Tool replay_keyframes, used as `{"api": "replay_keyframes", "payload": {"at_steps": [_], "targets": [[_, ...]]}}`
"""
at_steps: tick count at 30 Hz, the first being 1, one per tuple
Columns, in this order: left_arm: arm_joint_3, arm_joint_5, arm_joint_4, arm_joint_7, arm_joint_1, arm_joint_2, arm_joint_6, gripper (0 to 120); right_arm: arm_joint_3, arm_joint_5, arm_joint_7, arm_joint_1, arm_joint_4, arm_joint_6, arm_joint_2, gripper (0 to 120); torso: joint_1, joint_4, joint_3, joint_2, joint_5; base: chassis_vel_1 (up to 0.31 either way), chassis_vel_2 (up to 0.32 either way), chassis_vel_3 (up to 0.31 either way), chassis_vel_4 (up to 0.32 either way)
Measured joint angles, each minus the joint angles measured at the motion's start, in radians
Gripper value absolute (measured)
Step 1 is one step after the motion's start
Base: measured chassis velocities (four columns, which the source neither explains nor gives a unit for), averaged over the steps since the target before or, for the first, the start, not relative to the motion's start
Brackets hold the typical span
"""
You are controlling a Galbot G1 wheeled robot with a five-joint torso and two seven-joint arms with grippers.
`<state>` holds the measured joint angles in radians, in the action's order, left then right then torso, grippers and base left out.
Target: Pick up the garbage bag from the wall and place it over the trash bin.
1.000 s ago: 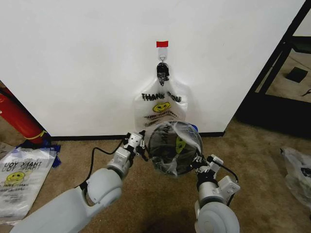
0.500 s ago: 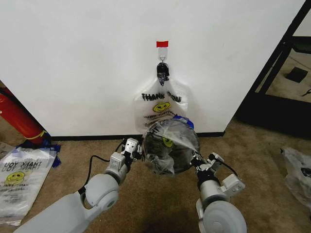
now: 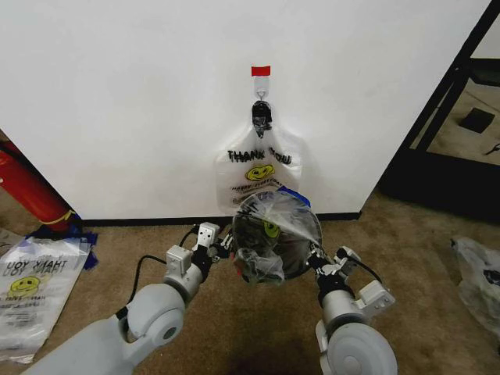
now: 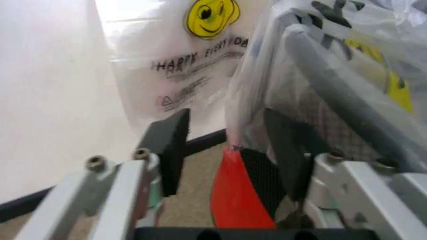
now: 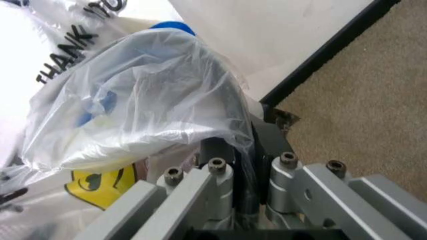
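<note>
**Head view: bag draping over the bin as both grippers work its rim**

Head view is showing the garbage bag (image 3: 273, 226) stretched across the mouth of the trash bin (image 3: 297, 254), which is standing on the carpet just in front of the wall (image 3: 117, 94); since a second ago the left gripper (image 3: 221, 247) has drawn back and outward along the bin's left side, and the film has slid so the yellow smiley is now sitting farther left on the opening; the right gripper (image 3: 316, 262) is holding much the same place on the right side; by my judgement the covering step is well along, with the plastic being tugged down over the rim rather than just laid on top.

Left wrist view is showing the left gripper's fingers (image 4: 170, 145) spread apart, with the bag's hanging edge and a red patch on the bin's side lying between them, not yet clamped; right wrist view is showing the right gripper (image 5: 241, 165) with its fingers nearly together, pinching a fold of film against the bin's side.

Another printed bag (image 3: 258, 168) is hanging flat from a metal hook (image 3: 261, 98) under a red tape strip (image 3: 261, 71); the plastic is looking thin, glossy and crinkled, likely to slip or tear under a hard pull; the bin is round, black wire mesh, stiff enough to hold shape.
</note>
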<state>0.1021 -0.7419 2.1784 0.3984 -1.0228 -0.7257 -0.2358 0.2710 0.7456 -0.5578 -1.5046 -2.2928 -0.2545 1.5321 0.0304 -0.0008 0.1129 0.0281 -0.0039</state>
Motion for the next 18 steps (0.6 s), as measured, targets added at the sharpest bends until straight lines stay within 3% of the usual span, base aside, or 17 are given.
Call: {"api": "replay_keyframes", "payload": {"at_steps": [8,13,18], "targets": [[-0.03,0.029,0.011,0.003,-0.045,0.023,-0.005,74,-0.005,0.002,0.0,0.007,0.002,0.0,-0.01,2,0.0,-0.0001,0.0,0.0,-0.0002,0.0,0.0,0.0,0.0],[-0.047,0.031,-0.014,0.025,-0.045,0.022,0.002,97,-0.006,0.009,0.0,0.007,-0.004,-0.001,-0.019,2,0.0,-0.0001,0.0,0.0,0.0,0.0,0.0,0.0,0.0],[-0.062,0.1,-0.059,0.056,-0.037,0.022,-0.003,100,-0.009,0.012,0.001,0.012,-0.005,-0.001,-0.019,2,0.0,-0.0001,0.0,0.0,-0.0001,0.0,0.0,0.0,0.0]]}}
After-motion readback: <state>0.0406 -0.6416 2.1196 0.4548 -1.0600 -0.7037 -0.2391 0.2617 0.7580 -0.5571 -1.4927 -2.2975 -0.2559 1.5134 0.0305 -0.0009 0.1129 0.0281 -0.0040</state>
